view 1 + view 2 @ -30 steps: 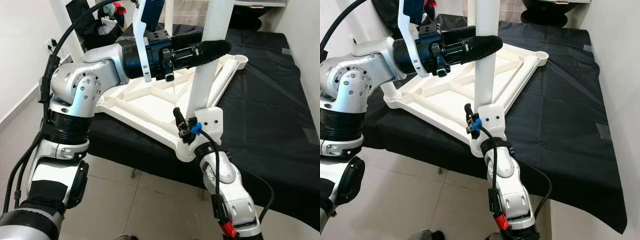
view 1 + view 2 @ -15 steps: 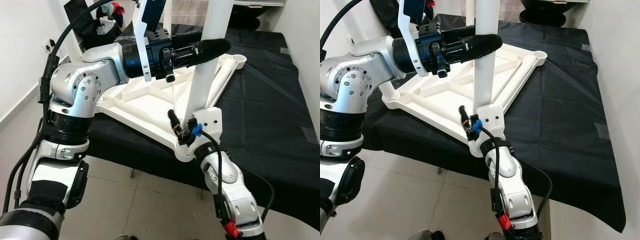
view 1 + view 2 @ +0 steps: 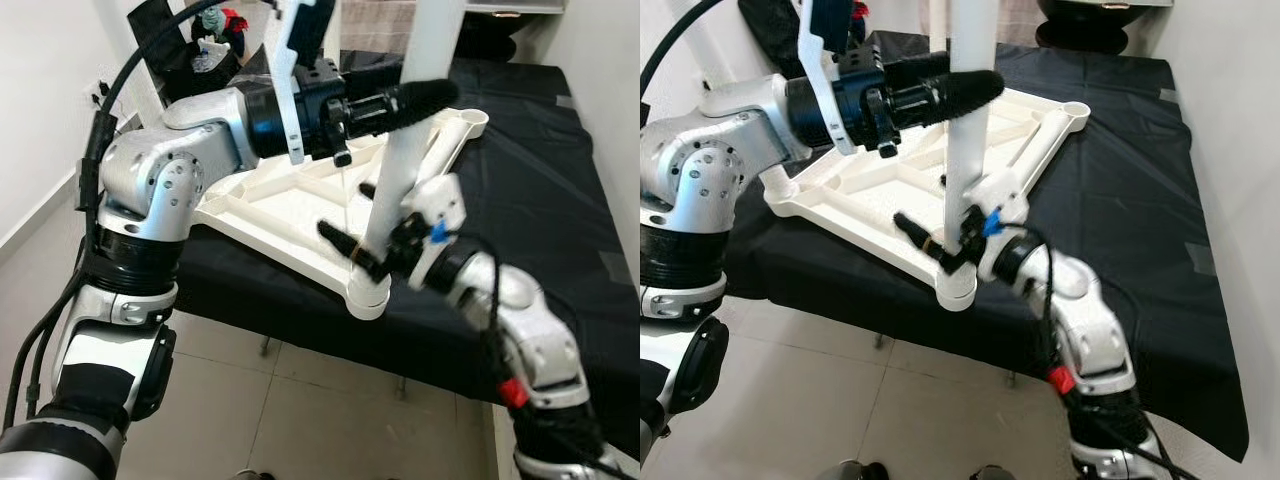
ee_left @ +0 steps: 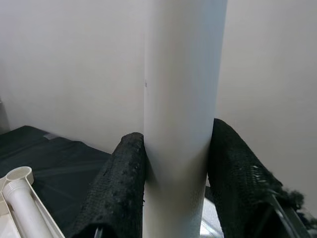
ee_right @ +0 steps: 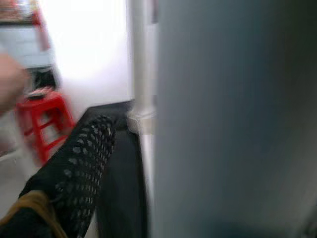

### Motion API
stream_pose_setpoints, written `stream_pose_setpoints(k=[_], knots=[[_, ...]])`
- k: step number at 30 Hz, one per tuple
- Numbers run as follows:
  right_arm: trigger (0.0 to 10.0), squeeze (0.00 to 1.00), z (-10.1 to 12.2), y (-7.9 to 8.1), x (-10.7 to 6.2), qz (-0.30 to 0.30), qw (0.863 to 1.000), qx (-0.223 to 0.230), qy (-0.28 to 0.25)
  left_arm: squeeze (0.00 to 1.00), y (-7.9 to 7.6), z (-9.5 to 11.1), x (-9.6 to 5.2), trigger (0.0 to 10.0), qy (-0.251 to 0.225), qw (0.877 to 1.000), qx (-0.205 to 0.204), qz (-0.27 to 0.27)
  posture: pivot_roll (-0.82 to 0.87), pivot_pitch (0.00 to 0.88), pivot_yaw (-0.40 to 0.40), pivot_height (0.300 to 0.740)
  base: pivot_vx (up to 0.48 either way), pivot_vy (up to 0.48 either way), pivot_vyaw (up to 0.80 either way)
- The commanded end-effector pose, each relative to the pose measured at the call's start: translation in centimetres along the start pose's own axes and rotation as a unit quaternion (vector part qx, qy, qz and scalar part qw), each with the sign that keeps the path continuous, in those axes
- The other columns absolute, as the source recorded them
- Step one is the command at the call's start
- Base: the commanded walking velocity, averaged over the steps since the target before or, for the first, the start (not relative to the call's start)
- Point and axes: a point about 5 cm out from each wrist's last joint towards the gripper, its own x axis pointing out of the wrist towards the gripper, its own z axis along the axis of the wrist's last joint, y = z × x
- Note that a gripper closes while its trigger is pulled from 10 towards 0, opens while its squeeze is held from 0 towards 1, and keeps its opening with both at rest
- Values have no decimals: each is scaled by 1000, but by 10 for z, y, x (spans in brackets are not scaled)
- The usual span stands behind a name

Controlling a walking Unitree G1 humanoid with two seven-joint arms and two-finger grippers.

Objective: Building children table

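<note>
A white table top lies upside down on a black-covered surface. One white leg stands upright in its near corner socket. My left gripper is shut on this leg high up, a black finger pressed on each side. My right gripper is open low on the same leg, just above the socket. One of its fingers reaches across the front of the leg and the other tip shows behind it. In the right wrist view a gap separates the finger from the leg.
The black cloth runs to the right and ends near my body. Another white leg stands at the far left corner, and an open socket sits at the far right corner. Tiled floor lies below. A red stool stands further off.
My right arm has swung to the right at the leg, and its fingers now straddle the leg's base. The left gripper keeps its hold on the leg.
</note>
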Motion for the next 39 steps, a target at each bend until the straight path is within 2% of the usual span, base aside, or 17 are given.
stream_pose_setpoints(k=[1,2,4,5,6,7,12,20,24,25,31,33,35,36,37,38,39], knots=[[10000,0,0,2,4,27,999,17,2,0,-5,-11,2,0,26,999,-13,-17,-39,127,29,740,0,0,0],[10000,0,3,-3,4,56,998,29,15,0,-7,-11,3,0,25,999,-12,-19,-38,128,28,740,0,0,0],[10000,0,4,-3,3,66,997,32,16,0,-7,-11,3,0,25,999,-12,-20,-38,128,28,740,0,0,0],[7333,0,5,-5,3,78,996,39,17,0,-8,-11,3,0,25,999,-12,-20,-37,127,25,740,0,0,0],[7333,0,5,-5,3,78,996,39,17,0,-8,-11,3,0,25,999,-12,-20,-37,127,25,740,0,0,0],[0,0,7,-8,3,85,995,45,17,0,-8,-11,4,0,24,999,-11,-21,-36,127,24,740,0,0,0],[0,0,10,-13,1,107,992,61,21,0,-6,-13,5,0,22,999,-11,-20,-38,132,23,740,0,0,0],[0,0,8,-13,0,110,991,70,25,0,-2,-17,7,0,23,1000,-12,-18,-40,136,25,740,0,0,0],[0,0,7,-14,-1,110,991,75,24,0,-5,-21,6,0,16,1000,-7,-24,-40,137,26,740,0,0,0],[0,0,7,-14,-1,99,992,77,20,992,-6,-22,7,10000,12,1000,-5,-13,-41,139,27,740,0,0,0],[0,0,4,-10,1,40,996,78,4,1000,-3,-22,15,10000,4,1000,0,1,-42,144,31,740,0,0,0],[0,0,-1,-5,1,5,998,68,4,1000,4,-23,20,10000,2,1000,0,12,-40,145,30,740,0,0,0],[0,0,-7,3,1,-53,998,29,15,1000,11,-25,24,10000,5,1000,1,24,-34,147,29,740,0,0,0],[0,0,-7,3,1,-53,998,29,15,1000,11,-25,24,10000,5,1000,1,24,-34,147,29,740,0,0,0],[0,0,-11,7,0,-126,992,3,21,1000,15,-27,23,10000,6,1000,1,29,-30,147,24,740,0,0,0],[0,0,-11,7,0,-126,992,3,21,1000,15,-27,23,10000,6,1000,1,29,-30,147,24,740,0,0,0],[0,0,-13,9,-2,-168,985,-4,23,1000,15,-28,23,10000,5,1000,1,30,-30,147,24,740,0,0,0]])
